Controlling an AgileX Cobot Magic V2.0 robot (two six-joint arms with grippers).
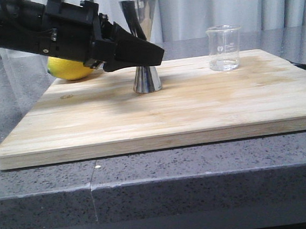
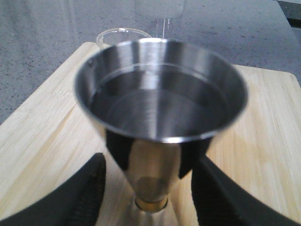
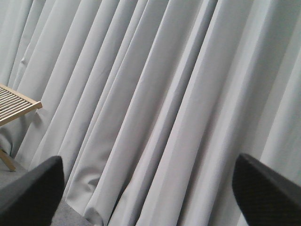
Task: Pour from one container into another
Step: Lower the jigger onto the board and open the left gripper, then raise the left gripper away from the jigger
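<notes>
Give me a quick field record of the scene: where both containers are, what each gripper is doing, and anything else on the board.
jigger: upright on the cutting board, left of centre
beaker: upright at the board's far right, untouched
left gripper: open, fingers either side of the jigger's waist, gaps visible
right gripper: open, facing the curtain, away from the board
lemon: far-left of the board, behind the left arm

jigger [image 1: 143, 45] left of beaker [image 1: 224, 48]
</notes>
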